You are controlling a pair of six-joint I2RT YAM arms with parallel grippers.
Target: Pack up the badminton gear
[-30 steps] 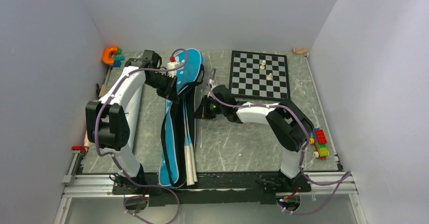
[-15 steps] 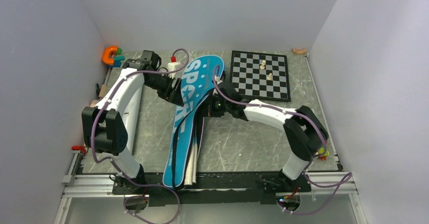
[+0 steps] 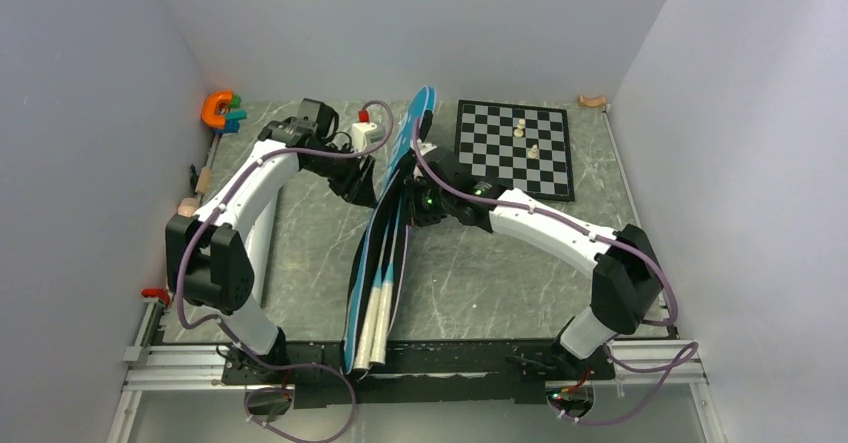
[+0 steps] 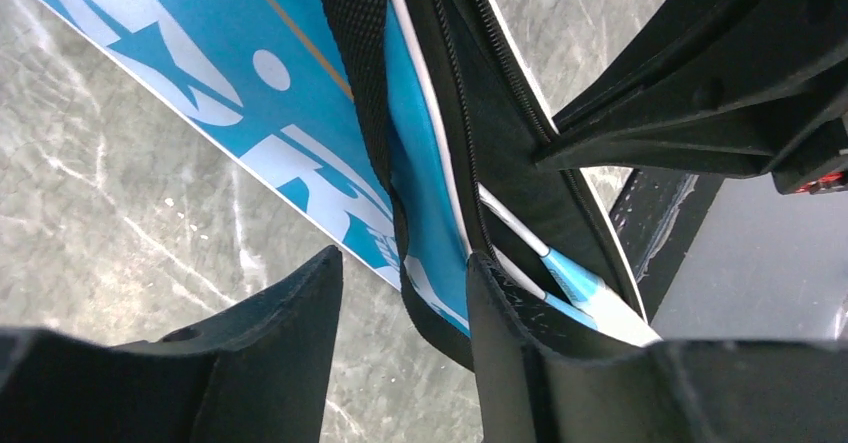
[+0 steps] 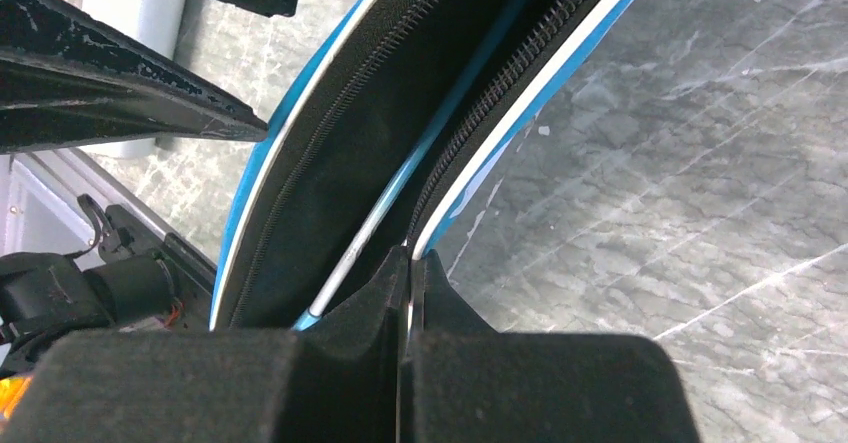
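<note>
Bag [image 3: 420, 111] is tipped up on its long edge right now. It runs across the middle of the desk [image 3: 480, 273] from the near edge out toward the back, and its far tip ends just left of the chessboard [image 3: 515, 148]. Zipper's open along the side, and the rackets [image 3: 376, 315] are inside with their white handles poking out of the near end.

Right gripper [image 5: 409, 255] has its fingers pressed together, pinching the bag's white-trimmed zipper edge partway along, on the chessboard side. Its wrist cam shows a thin racket shaft lying in the black lining.

Left gripper [image 4: 405, 263] is on the other side of the bag with its fingers spread. The bag's edge and black strap [image 4: 360, 63] sit between them, up against one finger with a gap to the other, so nothing is pinched there.
</note>
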